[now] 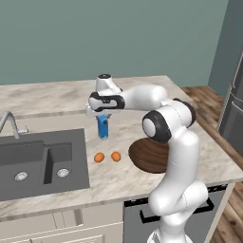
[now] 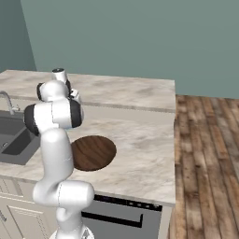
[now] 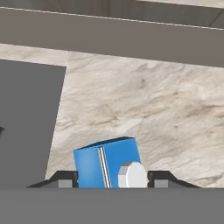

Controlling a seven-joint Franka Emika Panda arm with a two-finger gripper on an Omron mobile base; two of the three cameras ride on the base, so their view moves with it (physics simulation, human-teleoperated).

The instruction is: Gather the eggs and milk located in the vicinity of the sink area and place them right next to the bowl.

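Observation:
The milk (image 1: 102, 129) is a small blue carton standing upright on the counter just right of the sink area (image 1: 38, 161). My gripper (image 1: 101, 117) comes down on it from above and is shut on its top. In the hand view the milk (image 3: 107, 161) sits between my two dark fingertips (image 3: 64, 179), white cap facing the camera. Whether it rests on the counter or hangs just above it I cannot tell. Two orange-brown eggs (image 1: 98, 157) (image 1: 116, 156) lie side by side in front of the carton. The dark wooden bowl (image 1: 148, 154) (image 2: 92, 152) is to their right, partly behind my arm.
The curved silver faucet (image 1: 9, 122) rises at the sink's back left. The marble counter (image 1: 57, 97) stretches behind the carton and ends at an edge on the right, with a wood floor (image 2: 205, 154) beyond. A dark appliance (image 1: 235, 114) stands at the far right.

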